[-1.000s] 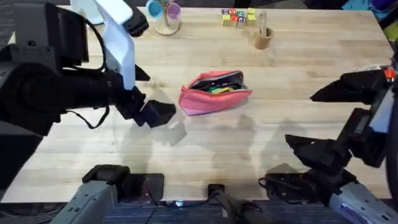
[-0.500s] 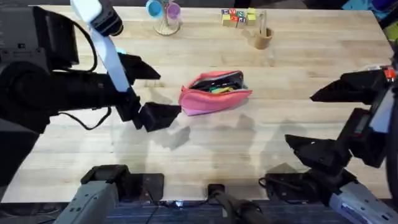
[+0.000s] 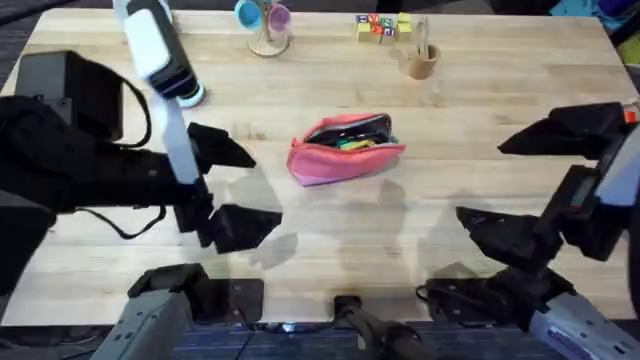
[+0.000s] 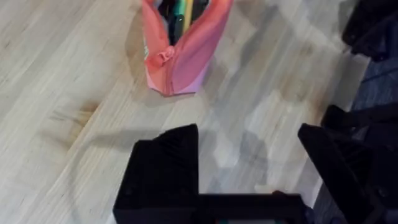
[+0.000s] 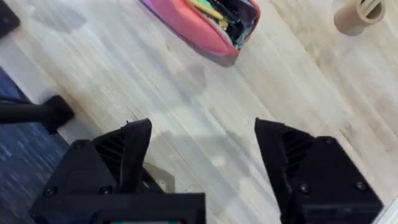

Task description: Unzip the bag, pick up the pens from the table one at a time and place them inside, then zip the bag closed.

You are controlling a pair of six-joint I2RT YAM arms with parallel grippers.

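Left wrist view reveals the bag [image 4: 180, 53] zipper pull [image 4: 165, 55].

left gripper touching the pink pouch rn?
Apart. In the left wrist view, bare table separates the open left gripper from the pouch; the overhead view shows the same gap.

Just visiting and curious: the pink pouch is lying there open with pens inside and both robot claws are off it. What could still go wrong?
The pencil pouch lies unzipped, the pens showing at its mouth; a nudge might spill them.

The zipper pull is small and sits at the pouch's end; the open left gripper could miss it.

The pouch is soft and nothing holds it, with the right gripper open and apart, so a pull might drag it across the table instead of zipping.
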